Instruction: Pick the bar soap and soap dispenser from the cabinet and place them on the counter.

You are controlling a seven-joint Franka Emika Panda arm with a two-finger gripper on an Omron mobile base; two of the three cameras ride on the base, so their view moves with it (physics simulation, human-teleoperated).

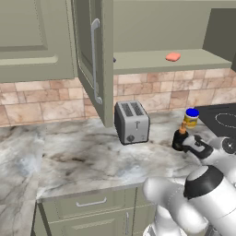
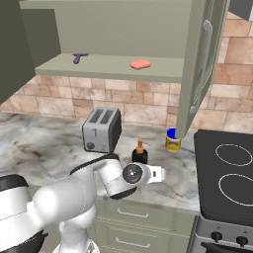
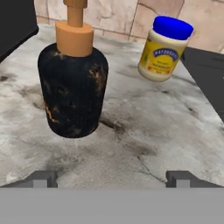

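The end effector stood with its fingers wide apart, gripping nothing — the soap dispenser stood upright on the tabletop just ahead of it, near a yellow jar. The bar soap lay on the cabinet shelf.

Toaster and jar flanking dispenser

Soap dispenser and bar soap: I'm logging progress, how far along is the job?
Done: the soap dispenser stands upright on the counter. In hand: nothing; the end effector is open, facing the dispenser. Left: the bar soap lies on the cabinet shelf.
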